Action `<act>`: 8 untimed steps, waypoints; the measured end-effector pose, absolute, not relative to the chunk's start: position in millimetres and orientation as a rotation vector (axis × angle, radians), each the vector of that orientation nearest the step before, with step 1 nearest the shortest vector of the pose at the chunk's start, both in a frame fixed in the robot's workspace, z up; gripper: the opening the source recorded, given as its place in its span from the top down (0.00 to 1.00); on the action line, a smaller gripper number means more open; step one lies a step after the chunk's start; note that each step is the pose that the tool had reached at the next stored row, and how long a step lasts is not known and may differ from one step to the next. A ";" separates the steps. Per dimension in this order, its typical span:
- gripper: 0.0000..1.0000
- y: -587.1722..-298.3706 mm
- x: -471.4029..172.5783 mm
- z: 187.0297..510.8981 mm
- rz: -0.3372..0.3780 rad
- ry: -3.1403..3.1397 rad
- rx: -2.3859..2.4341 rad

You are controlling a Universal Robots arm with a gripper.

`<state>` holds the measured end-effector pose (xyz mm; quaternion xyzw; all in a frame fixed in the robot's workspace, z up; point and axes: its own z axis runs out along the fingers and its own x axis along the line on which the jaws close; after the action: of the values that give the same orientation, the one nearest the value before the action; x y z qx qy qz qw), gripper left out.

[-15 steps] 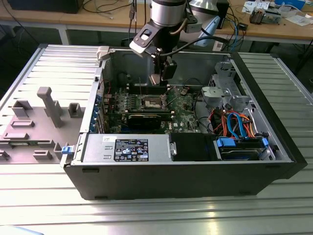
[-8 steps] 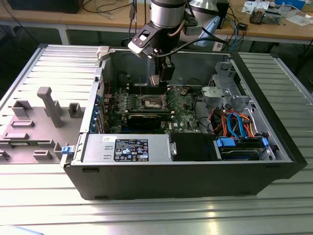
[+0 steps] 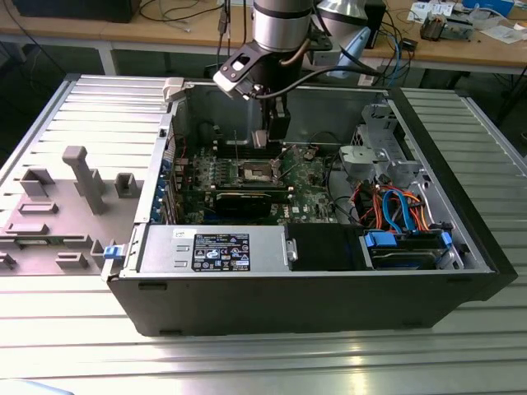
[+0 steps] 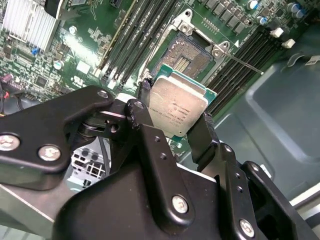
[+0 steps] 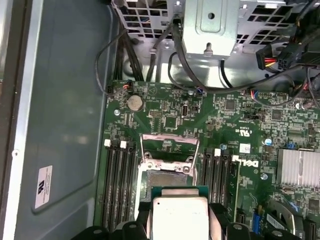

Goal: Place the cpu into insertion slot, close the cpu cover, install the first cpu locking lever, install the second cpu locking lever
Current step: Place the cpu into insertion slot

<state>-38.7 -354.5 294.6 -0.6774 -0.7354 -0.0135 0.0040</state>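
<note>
One cpu (image 4: pixel 177 107) is clamped between your gripper's (image 4: pixel 175 111) two fingers (image 4: pixel 200 140), upper centre of the exterior view, just above the one insertion slot (image 4: pixel 186 59); one cpu cover (image 5: pixel 170 136) stands open.

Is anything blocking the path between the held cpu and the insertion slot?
Nothing visible does. The gripper holds the cpu above the slot, whose dark centre lies bare. The cover is swung back off it.
</note>
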 end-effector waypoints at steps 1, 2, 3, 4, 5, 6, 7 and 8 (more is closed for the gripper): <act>0.46 -354.5 -38.7 293.8 -0.041 -2.295 -2.134; 0.46 -354.4 -38.7 293.3 -0.042 -2.289 -2.142; 0.46 -354.2 -38.7 293.0 -0.042 -2.282 -2.149; 0.46 -354.0 -38.7 292.7 -0.042 -2.277 -2.155; 0.46 -353.4 -38.7 292.0 -0.042 -2.271 -2.161; 0.46 -352.6 -38.7 290.5 -0.042 -2.266 -2.166; 0.46 -352.2 -38.9 289.1 -0.042 -2.266 -2.167; 0.46 -351.0 -38.9 286.8 -0.038 -2.267 -2.168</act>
<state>-38.9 -351.0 286.8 -0.6911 -0.7226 -0.0121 0.0021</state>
